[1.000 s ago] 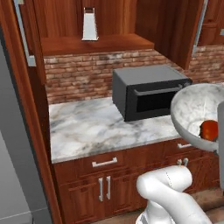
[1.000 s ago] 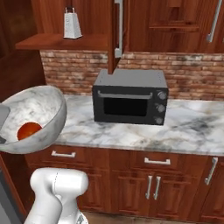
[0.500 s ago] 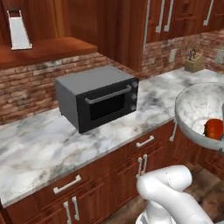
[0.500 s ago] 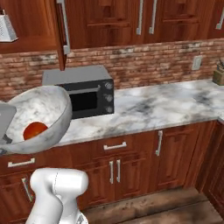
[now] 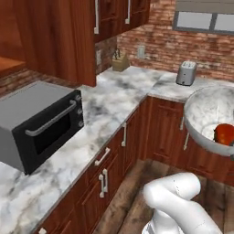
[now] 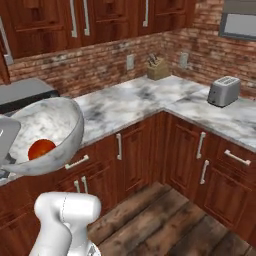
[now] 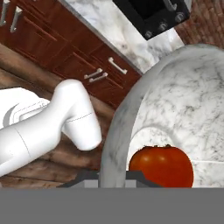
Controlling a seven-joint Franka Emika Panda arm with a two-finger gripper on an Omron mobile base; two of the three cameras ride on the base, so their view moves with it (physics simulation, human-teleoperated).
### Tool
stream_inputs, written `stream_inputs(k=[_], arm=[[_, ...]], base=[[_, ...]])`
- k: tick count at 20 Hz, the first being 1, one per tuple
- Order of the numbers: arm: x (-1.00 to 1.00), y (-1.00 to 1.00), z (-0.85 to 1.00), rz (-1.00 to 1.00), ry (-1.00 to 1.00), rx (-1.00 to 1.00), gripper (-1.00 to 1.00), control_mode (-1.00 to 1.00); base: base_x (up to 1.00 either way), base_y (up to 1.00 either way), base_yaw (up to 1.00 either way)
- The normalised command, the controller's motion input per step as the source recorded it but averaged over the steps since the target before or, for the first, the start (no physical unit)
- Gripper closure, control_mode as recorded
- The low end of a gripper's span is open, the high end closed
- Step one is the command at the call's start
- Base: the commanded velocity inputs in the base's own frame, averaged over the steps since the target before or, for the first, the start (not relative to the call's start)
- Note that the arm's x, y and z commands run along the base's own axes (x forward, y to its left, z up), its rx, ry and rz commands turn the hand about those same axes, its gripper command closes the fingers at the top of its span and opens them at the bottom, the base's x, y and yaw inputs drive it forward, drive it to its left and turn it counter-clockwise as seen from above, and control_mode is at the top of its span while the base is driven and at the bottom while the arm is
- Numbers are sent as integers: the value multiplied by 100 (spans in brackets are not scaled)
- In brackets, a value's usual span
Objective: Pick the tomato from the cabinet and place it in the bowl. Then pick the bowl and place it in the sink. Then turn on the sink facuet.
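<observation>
**Bowl with tomato, in transit**

Swung round with the base: microwave (image 5: 39, 123) now at left, corner counter and toaster (image 6: 223, 90) ahead. Gripper (image 7: 114, 177) clenched on the near rim of the bowl (image 6: 47, 135), held aloft. Tomato (image 7: 161, 165) lies loose inside. Bowl likely rigid, smooth, breakable; carry level.

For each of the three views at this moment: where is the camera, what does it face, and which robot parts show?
Left base view: behind the arm, left side; faces the microwave and corner counter; white arm lower right.
Right base view: behind, right side; faces the toaster; arm lower left.
Hand view: on the hand, along the bowl rim.
All three share the bowl holding the tomato.
</observation>
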Motion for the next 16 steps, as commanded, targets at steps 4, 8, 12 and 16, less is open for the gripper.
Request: stream_inputs(k=[4, 8, 12, 16], arm=[[0, 0, 0, 0, 0, 0, 100, 100], [0, 0, 0, 0, 0, 0, 100, 100], [0, 0, 0, 0, 0, 0, 100, 100], [0, 0, 0, 0, 0, 0, 100, 100]], base=[[-6, -31, -76], [-6, -28, -77], [-7, -32, -76], [-4, -32, -75]])
